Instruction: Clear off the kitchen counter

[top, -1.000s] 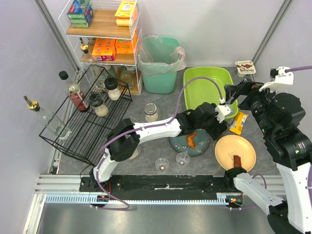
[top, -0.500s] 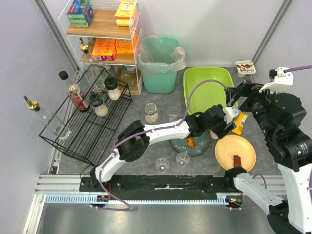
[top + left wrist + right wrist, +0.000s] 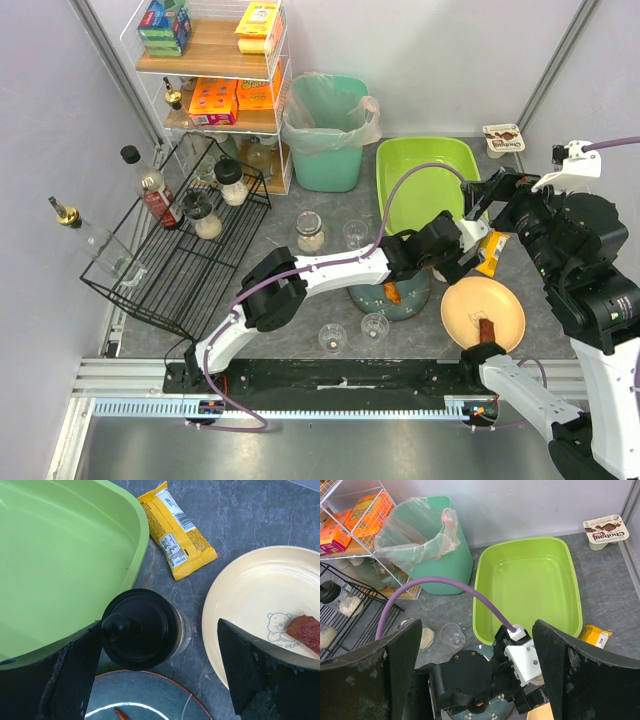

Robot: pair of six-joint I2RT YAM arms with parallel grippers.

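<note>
Crockery lies nearest you on the kitchen counter (image 3: 415, 335): a blue-grey plate (image 3: 370, 300) and a cream plate (image 3: 465, 300) with a food scrap. Just behind them, the left gripper (image 3: 159, 667) has moved only slightly. It now stands with fingers apart on both sides of a black-lidded jar (image 3: 142, 627), beside the lime-green tub (image 3: 60, 560). I judge the jar is the next thing to lift away. The right gripper (image 3: 477, 675) hangs higher, also spread wide, holding nothing. Farther back stands the green bin (image 3: 325, 130).
</note>
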